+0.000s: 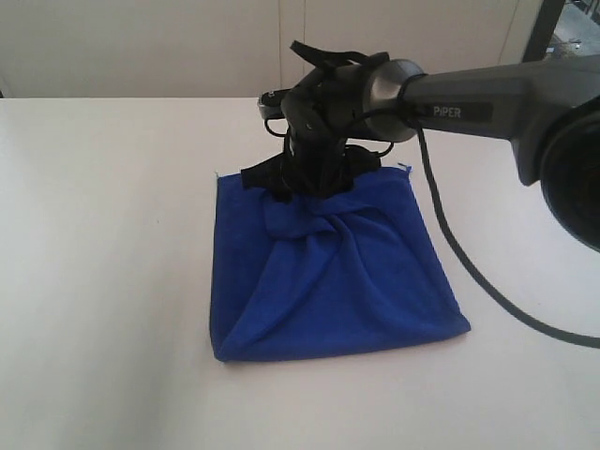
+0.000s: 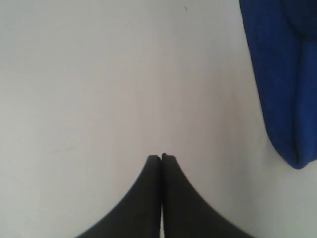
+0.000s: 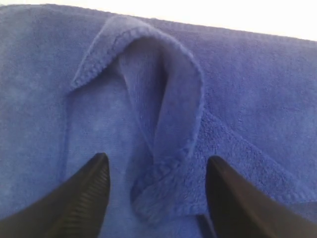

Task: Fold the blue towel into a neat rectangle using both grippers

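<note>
Right gripper [image 3: 157, 159], jaws apart, over bunched fold of blue towel [image 1: 328, 272]
Soft, limp cloth on the table [image 1: 103, 234] — pinch its raised hem, seemingly not yet gripped; left gripper [image 2: 162, 157] closed, empty, well off to the left.

Your blue towel [image 1: 333, 281] is soft cloth: fuzzy matt nap w/ a stitched hem. The table [image 1: 103, 281] under it looks smooth, matt white. Right gripper [image 3: 157, 158] is matt black w/ fine ribbing on its inner faces. Left gripper [image 2: 161, 157] reads plain smooth black. Arm [image 1: 506, 108] shell is dark grey w/ a slight sheen, metal-looking.
</note>
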Robot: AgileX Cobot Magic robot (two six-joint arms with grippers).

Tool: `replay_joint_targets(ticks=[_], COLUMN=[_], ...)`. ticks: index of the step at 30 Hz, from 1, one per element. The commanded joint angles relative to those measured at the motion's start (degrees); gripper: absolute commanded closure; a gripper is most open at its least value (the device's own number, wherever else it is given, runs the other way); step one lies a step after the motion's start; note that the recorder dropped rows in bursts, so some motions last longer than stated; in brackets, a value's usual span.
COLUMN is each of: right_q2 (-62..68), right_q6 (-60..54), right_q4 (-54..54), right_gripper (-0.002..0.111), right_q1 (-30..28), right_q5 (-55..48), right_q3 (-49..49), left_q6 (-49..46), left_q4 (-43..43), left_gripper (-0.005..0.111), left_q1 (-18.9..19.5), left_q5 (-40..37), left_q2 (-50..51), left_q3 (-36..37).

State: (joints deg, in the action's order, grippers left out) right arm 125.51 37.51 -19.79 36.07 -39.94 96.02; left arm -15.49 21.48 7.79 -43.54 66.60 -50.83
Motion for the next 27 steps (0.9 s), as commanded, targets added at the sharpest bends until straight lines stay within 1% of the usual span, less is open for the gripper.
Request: replay_joint_targets(ticks=[1,5,13,16,18,23,25,27], right_q2=[-0.06,-0.06,-1.04,-2.81,-3.67,-2.72,-2.18,-1.78], right_q6=[0.24,1.79,1.79,1.79,1.79,1.68,1.67,1.67], right_q4=[-2.05,-6.03,-5.2,-5.2,-5.2,-3.18,-2.39,-1.96], right_gripper=[0.054,0.054,0.055,0.06,0.066,0.077,0.08,0.08], right_q1=[0.15,-0.11,-0.11,-0.11,-0.11,-0.11,-0.11,-0.11], right_q5=[-0.77,-4.06,-5.38,-4.98,-4.28,-3.37,-3.25,-3.25], right_q3=[-0.1,-0.1,-0.1,-0.1,-0.1,-0.1,-0.1,-0.1], left_q6=[-0.12,-0.12,-0.12,-0.12,-0.12,-0.12,-0.12,-0.12], left_q4=[0.8,0.8,0.8,0.8,0.8,0.8,0.8,0.8], left_gripper=[0.107,0.107,0.107,0.107,0.107,0.107,0.107,0.107], left_q1=[0.1,0.1,0.1,0.1,0.1,0.1,0.1,0.1], left_q5=[-0.58,-0.58,-0.58,-0.58,-0.58,-0.58,-0.58,-0.58], left_q2=[-0.57,-0.57,-0.57,-0.57,-0.57,-0.57,-0.57,-0.57], left_q3=[0.03,0.03,0.03,0.03,0.03,0.03,0.03,0.03])
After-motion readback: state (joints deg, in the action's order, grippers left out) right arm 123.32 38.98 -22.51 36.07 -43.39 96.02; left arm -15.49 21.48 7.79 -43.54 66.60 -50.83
